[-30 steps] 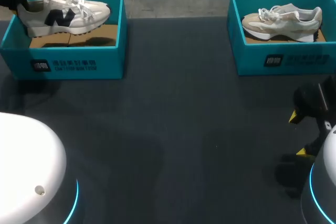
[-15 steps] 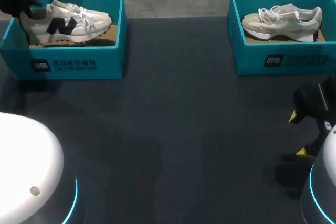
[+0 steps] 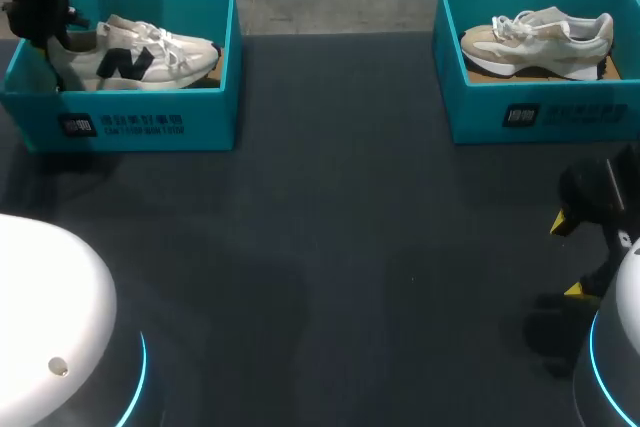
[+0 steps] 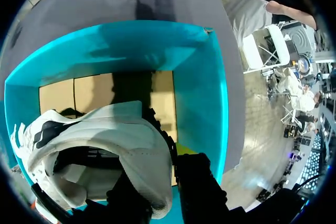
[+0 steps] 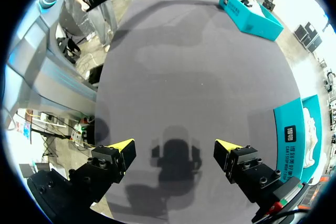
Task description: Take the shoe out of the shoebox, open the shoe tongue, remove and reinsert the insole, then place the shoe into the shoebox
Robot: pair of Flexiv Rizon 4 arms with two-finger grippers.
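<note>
Worktop: dark grey and matte [image 3: 330, 247], with two teal boxes standing along its far edge.
Left shoebox: open-topped and teal [image 3: 130, 122] [image 4: 202, 87] [image 5: 252, 11], with a tan cardboard floor; it stood at the far corner on the left arm's side.
Shoe: a white sneaker with a dark side mark [image 3: 140, 52] [image 4: 105, 140] was inside the left shoebox, heel toward the box's outer end wall, toe toward the wall facing the middle of the worktop.
Shoe contact: the sole seemed to be on the left shoebox's floor or just above it; the wrist view was too crowded to settle which.
Left fingers: [image 4: 202, 192] were at the outer end of the left shoebox, clamped on the shoe's heel collar. One black finger pressed the outside of the heel, a yellow tip showing against it; the other apparently sat inside the shoe's opening.
Left arm: [image 3: 40, 7] stood over the outer end of the left shoebox.
Second shoebox: teal [image 3: 540, 117] [image 5: 296, 135], well apart from the left shoebox, on the same far edge at the right arm's side.
Beige shoe: [image 3: 535, 37] lay in the second shoebox, well apart from the left shoebox.
Right fingers: [image 5: 118, 153] [image 3: 561, 222] were spread wide with nothing between them, over bare worktop, well apart from the left shoebox and diagonally across from it at the near edge.
</note>
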